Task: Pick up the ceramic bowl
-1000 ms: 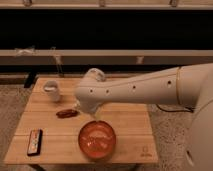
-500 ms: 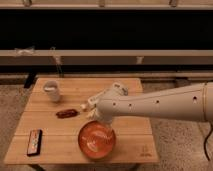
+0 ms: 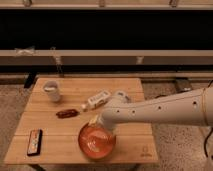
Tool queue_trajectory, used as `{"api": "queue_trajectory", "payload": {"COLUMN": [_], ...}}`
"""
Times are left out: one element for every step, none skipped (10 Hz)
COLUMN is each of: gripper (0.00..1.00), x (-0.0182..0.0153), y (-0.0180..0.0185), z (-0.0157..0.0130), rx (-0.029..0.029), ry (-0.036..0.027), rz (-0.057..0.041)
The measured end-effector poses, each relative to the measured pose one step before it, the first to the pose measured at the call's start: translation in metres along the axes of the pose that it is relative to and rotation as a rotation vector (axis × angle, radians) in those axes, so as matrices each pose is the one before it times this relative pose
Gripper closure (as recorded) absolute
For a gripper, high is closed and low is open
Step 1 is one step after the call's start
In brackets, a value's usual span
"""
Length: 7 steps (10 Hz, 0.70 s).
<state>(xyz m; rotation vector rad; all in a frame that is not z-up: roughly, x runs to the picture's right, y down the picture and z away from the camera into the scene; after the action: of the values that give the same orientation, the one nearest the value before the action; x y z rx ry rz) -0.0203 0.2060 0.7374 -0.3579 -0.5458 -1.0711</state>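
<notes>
The ceramic bowl [image 3: 96, 142], round, glossy and orange-red, sits on the table [image 3: 127, 92] close to its near edge, directly under and just in front of the gripper [image 3: 101, 126]. The gripper hangs at the bowl's far rim, at the end of a white arm [image 3: 160, 111] that reaches in from the right side of the view. It is open; whether it touches the rim cannot be told, since the wrist housing covers its tip.

Just beyond the gripper, toward the far side of the table, a white oblong bottle [image 3: 97, 100] lies flat and slanted. To the left of the gripper as seen here, near but apart from the bowl, lies a small reddish-brown oblong item [image 3: 67, 113]. Farther off in that direction and nearer the far edge, a white cup [image 3: 52, 91] stands upright. Well away from the gripper, at the near left corner of the table, a dark flat rectangular item [image 3: 34, 142] lies level with the bowl.
</notes>
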Motion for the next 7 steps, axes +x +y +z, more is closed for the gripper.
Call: {"api": "queue_trajectory", "payload": {"gripper": [0.2,0.2,0.2,0.2,0.2,0.2,0.2], "x": [0.00014,-0.00027,-0.00007,-0.00004,0.00005,0.00051,0.00178], "y": [0.00072,-0.00024,0.00031,-0.00001,-0.0001,0.00022,-0.00058], "z": [-0.00012,0.00011,0.00015,0.0,-0.00007,0.00016,0.00288], "rx": [-0.00027,-0.00014,-0.00047,0.0,-0.00003,-0.00313,-0.02243], "ry": [0.00008,-0.00041,-0.00024,-0.00003,0.00015,0.0012,0.00182], "rz": [0.00167,-0.0001,0.00008,-0.00006,-0.00001,-0.00075,-0.01895]}}
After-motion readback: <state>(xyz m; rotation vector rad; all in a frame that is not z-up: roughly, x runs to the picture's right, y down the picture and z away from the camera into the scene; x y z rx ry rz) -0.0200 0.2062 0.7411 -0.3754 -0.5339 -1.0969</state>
